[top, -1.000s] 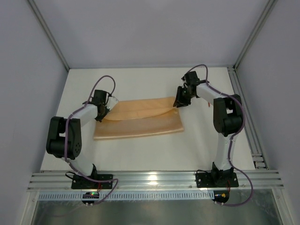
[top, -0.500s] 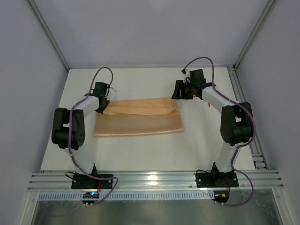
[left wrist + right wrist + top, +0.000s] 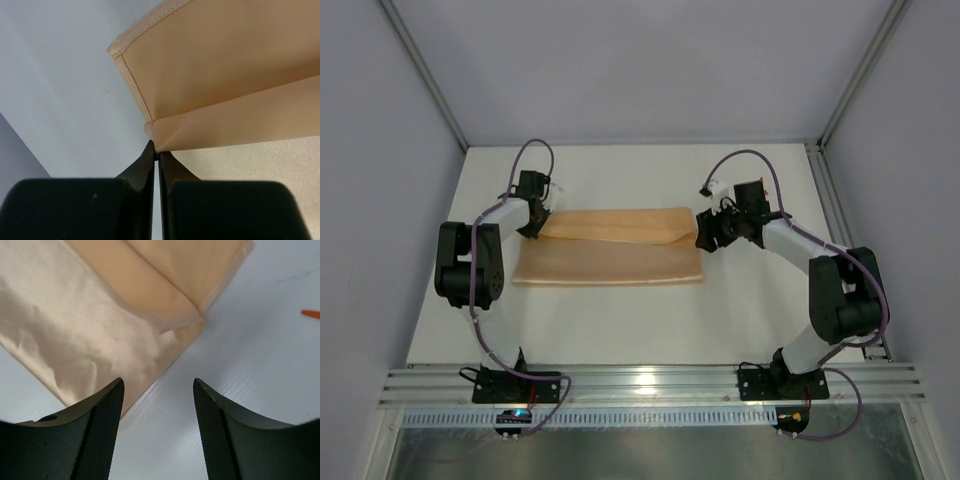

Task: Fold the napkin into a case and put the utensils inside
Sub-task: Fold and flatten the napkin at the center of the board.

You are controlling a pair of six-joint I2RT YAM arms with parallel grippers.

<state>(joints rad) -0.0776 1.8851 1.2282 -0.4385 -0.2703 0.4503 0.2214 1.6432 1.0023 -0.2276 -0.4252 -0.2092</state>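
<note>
The peach napkin (image 3: 610, 250) lies folded lengthwise on the white table, its upper layer narrower than the lower. My left gripper (image 3: 533, 228) is at the napkin's far-left end. In the left wrist view it (image 3: 157, 152) is shut, its tips pinching the folded corner of the napkin (image 3: 235, 85). My right gripper (image 3: 705, 235) sits just off the napkin's right edge. It (image 3: 157, 382) stands open over bare table, with the napkin (image 3: 100, 325) ahead and to its left. One orange-red utensil tip (image 3: 311, 314) shows at the right edge of the right wrist view; the rest of the utensils is out of view.
A metal rail (image 3: 840, 230) runs along the table's right side, and a ribbed rail (image 3: 650, 385) crosses the near edge by the arm bases. Grey walls enclose the left, back and right.
My right gripper has opened, let go of the napkin's right corner and drawn back to just off its right edge. The left gripper has moved slightly back-left with its corner, and the top layer lies flatter.
</note>
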